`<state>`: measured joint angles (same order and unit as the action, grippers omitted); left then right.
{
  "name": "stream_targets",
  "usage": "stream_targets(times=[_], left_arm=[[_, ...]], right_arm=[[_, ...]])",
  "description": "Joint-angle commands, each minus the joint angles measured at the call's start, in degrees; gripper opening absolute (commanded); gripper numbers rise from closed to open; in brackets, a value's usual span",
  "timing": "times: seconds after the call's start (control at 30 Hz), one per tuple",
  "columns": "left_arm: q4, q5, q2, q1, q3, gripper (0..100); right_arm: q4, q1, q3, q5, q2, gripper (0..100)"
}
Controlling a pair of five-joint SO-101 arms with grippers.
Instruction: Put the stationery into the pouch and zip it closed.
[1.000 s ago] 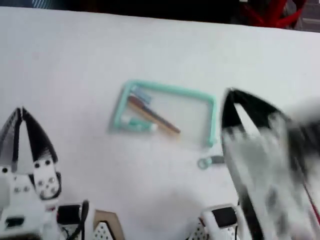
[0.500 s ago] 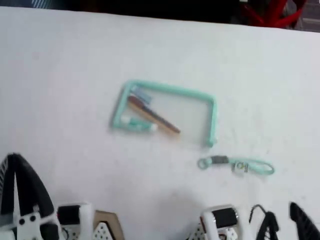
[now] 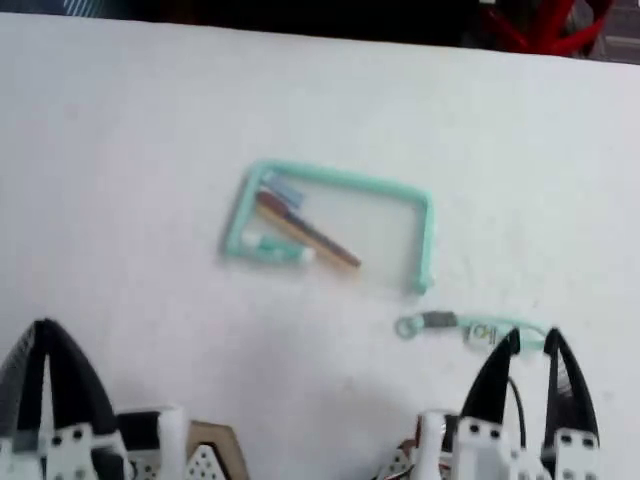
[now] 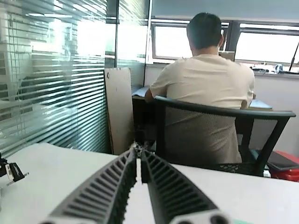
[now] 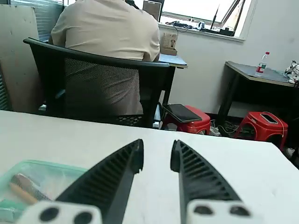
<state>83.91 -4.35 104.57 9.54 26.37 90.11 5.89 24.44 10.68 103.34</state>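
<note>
Pouch (image 3: 375, 235): one, clear with mint-green border, flat near the middle of the surface (image 3: 150, 130), holding three stationery pieces: one brown pencil (image 3: 305, 232), one mint-and-white, one bluish. One mint strap (image 3: 470, 330) with a ring lies loose just off its corner. Two grippers at the near edge: left gripper (image 3: 42, 328) jaws together, right gripper (image 3: 533, 338) jaws slightly apart, tips beside the strap.

Pouch (image 3: 330, 225) lies flat mid-table (image 3: 150, 120), bare surface on every side of it. Lanyard (image 3: 440, 322) lies near the pouch's corner on the right arm's side, across that approach. Right gripper (image 3: 534, 336) tips sit at its end. Left gripper (image 3: 42, 328) is well apart.
</note>
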Motion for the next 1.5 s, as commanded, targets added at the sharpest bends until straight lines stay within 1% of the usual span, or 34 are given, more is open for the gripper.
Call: stream_targets(times=[0.0, 0.13, 0.2, 0.27, 0.4, 0.47, 0.6, 0.63, 0.73, 0.83, 0.93, 1.0, 1.1, 1.2, 1.27, 1.3, 1.47], left_arm=[[-5.63, 0.0, -0.13, -0.48, 9.05, 4], [-15.56, 0.09, -0.13, -0.31, 24.97, 4], [-20.4, 0.09, -0.13, -0.31, 32.7, 4], [-24.09, 0.09, -0.13, -0.31, 39.56, 4], [-30.07, 0.26, -0.13, -0.31, 51.78, 4], [-33.67, 3.25, -0.13, -0.48, 57.85, 4], [-42.99, 13.45, -0.13, -0.48, 70.68, 4], [-42.99, 15.74, -0.31, -0.31, 70.68, 4], [-37.89, 19.78, -0.13, -0.22, 70.68, 4], [-32.0, 19.78, -0.13, -0.66, 70.68, 4], [-28.66, 19.78, -0.13, -0.66, 70.59, 4], [-26.64, 19.78, -0.13, -0.66, 70.59, 4], [-21.01, 19.78, -0.13, -0.66, 70.59, 4], [-16.53, 19.87, -0.13, -0.66, 70.59, 4], [-10.81, 20.04, -0.13, -0.75, 70.59, 4], [-9.76, 19.78, -0.04, -0.4, 70.59, 4], [-10.37, 19.78, -0.04, -0.31, 70.59, 4]], right_arm=[[-4.79, -5.58, 4.04, -0.09, -0.13, 10.9], [-9.19, -14.64, 13.98, -0.09, -0.13, 10.9], [-10.33, -18.07, 20.57, -0.09, -0.13, 10.9], [-12.18, -19.74, 27.16, -0.18, -0.13, 10.9], [-19.3, -19.91, 37.63, -0.18, -0.13, 10.6], [-23.08, -19.91, 41.93, -0.18, -0.13, 10.6], [-31.6, -19.82, 49.14, -0.18, -0.13, 10.6], [-33.45, -19.82, 50.81, -0.18, -0.13, 10.6], [-39.25, -18.59, 57.23, -0.18, -0.13, 10.6], [-45.23, -17.54, 65.67, -0.18, -0.13, 10.5], [-47.08, -16.13, 72.79, -0.18, -0.75, 10.5], [-42.51, -14.37, 72.35, -0.26, -0.75, 10.5], [-35.21, -12.0, 72.44, -0.18, -0.75, 10.5], [-25.36, -12.0, 72.44, -0.18, -1.01, 10.6], [-17.63, -12.0, 72.44, -0.26, -0.92, 10.5], [-16.92, -11.56, 72.44, -0.62, -0.48, 10.5], [-17.36, -12.0, 72.44, -0.44, -0.31, 10.5]])
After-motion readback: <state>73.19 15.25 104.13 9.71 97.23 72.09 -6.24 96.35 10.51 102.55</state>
